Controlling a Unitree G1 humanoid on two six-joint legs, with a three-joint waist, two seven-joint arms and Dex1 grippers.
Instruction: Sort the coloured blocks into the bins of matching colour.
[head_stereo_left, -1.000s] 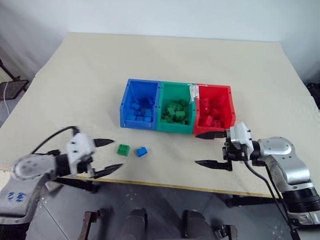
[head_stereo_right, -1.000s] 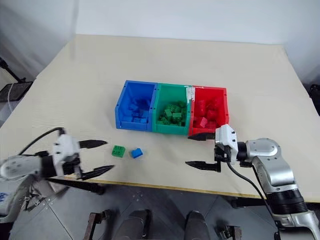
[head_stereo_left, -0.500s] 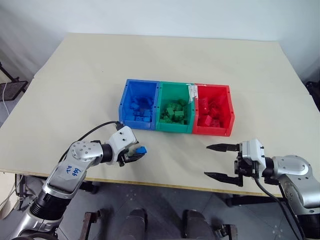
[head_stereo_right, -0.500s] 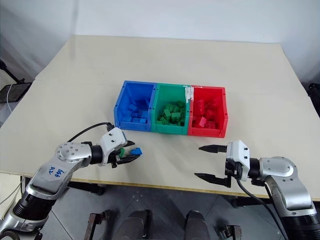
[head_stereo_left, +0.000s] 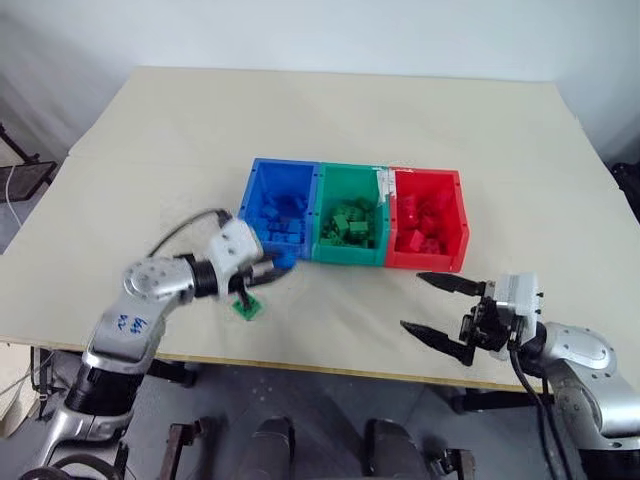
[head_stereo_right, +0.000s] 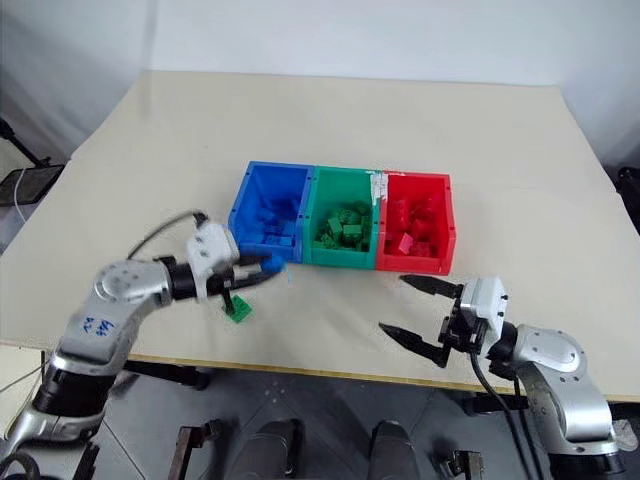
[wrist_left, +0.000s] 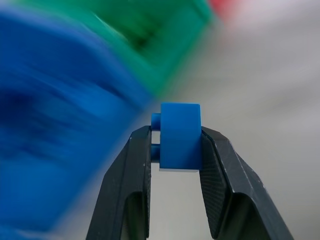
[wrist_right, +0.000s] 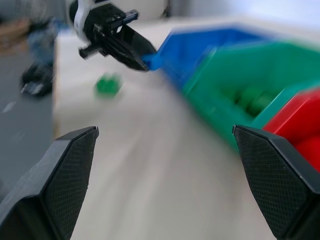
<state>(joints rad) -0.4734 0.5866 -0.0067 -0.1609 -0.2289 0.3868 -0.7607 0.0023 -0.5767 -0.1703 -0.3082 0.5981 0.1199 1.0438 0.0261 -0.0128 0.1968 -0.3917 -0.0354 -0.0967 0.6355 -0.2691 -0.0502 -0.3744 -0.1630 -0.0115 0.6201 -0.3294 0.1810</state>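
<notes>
Resting on the beige table: three joined bins in one row, namely blue bin, green bin and red bin, each already holding a heap of matching bricks too tangled to count.

Pinching one blue block between the closed fingers of the left gripper, raised off the table just beside the near front wall of the blue bin, not yet over its opening.

Hanging with fingers spread wide and holding nothing: right gripper, near the table's front edge, below the red bin and well apart from any loose brick.

Lying loose on the table under the left gripper: one green block.

Count of bricks outside the bins: two — one blue (held), one green (loose). No loose red seen.

Risks, judged:
- Clipping the blue bin's front wall while carrying in, since the block is sitting low against it; likely knocking the brick out of the pinch.
- Letting go early, dropping the blue block short of the rim.
- Gripping only by the block's sides, so slipping or twisting being possible.
</notes>
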